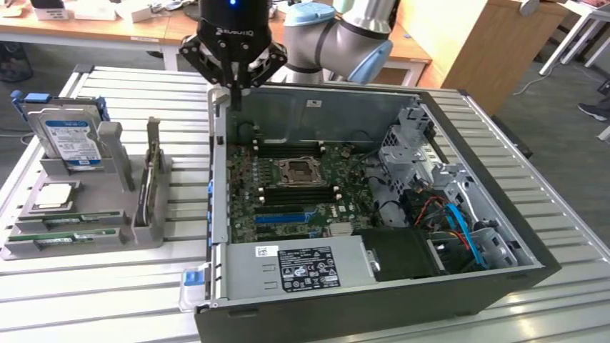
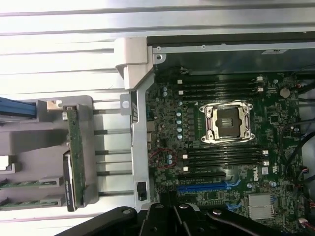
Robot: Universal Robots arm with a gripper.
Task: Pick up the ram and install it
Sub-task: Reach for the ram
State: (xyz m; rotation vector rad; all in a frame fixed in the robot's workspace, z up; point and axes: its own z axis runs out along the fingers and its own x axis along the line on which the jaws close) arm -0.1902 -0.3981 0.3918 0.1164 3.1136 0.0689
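Note:
An expansion card [image 1: 151,171] [image 2: 75,140] stands on edge in a slot of the grey holder [image 1: 143,232] at the exterior view's left, beside the open computer case [image 1: 381,286]. Two green ram sticks [image 1: 68,230] [image 2: 27,192] stand on edge in the holder's front. My gripper [image 1: 234,104] [image 2: 170,214] hangs above the case's back-left corner, shut with nothing between its fingers. It is well apart from the holder. The motherboard [image 1: 286,207] [image 2: 167,123] shows black memory slots [image 1: 291,150] [image 2: 221,87] on both sides of the processor socket [image 1: 297,171] [image 2: 227,122].
A silver hard drive [image 1: 71,139] with a blue label stands upright at the holder's back, and a square silver processor chip [image 1: 56,194] lies in front of it. Drive cages and cables [image 1: 448,214] fill the case's right side. Wooden desks stand behind.

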